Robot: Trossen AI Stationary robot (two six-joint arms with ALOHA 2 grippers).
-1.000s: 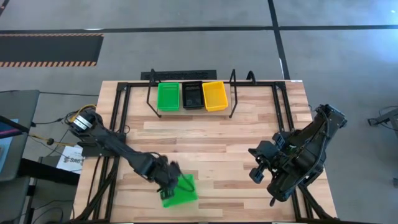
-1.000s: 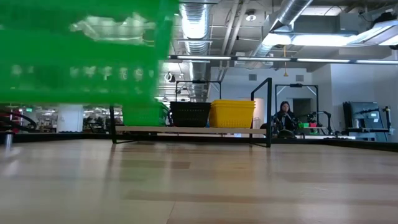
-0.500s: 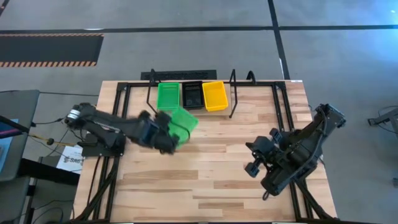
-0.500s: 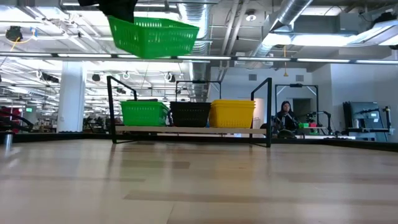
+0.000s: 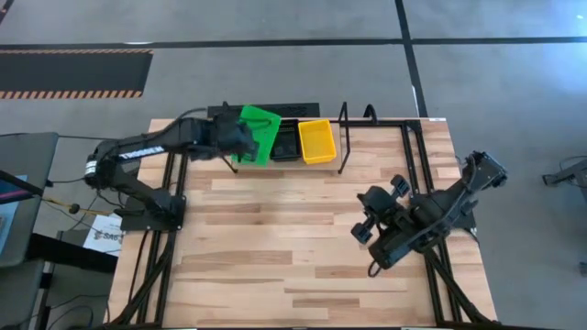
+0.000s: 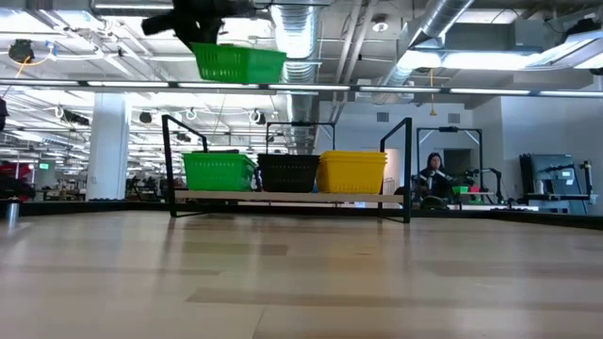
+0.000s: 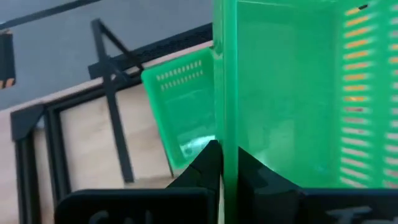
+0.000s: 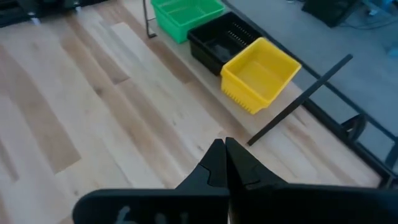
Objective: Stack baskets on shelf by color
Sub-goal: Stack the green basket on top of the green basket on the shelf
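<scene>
Holding a green basket [image 5: 258, 134] up high in the left tool [image 5: 240, 139], pinching one thin wall of it. Hanging above the shelf [image 6: 283, 196], over the green basket on the shelf [image 6: 219, 171], at the far side of the desk [image 5: 303, 247].

Next, most likely: lowering it slowly, straight down. Keeping it level first, since it is tipping a little in the view from above. Lining its corners up with the green one below, so it slides inside and sits flat. Not letting go too soon, or it could drop crooked or bump the black basket [image 6: 288, 172] beside it.

Waiting off to the right, over bare wood: the right tool [image 8: 225, 163], pressed together, holding nothing.

Sitting side by side on the shelf, touching: green on the left, black in the middle, the yellow basket [image 6: 352, 171] on the right. Showing nothing inside the yellow one or the held one. Hard to tell whether each is a single basket or a few nested together.
</scene>
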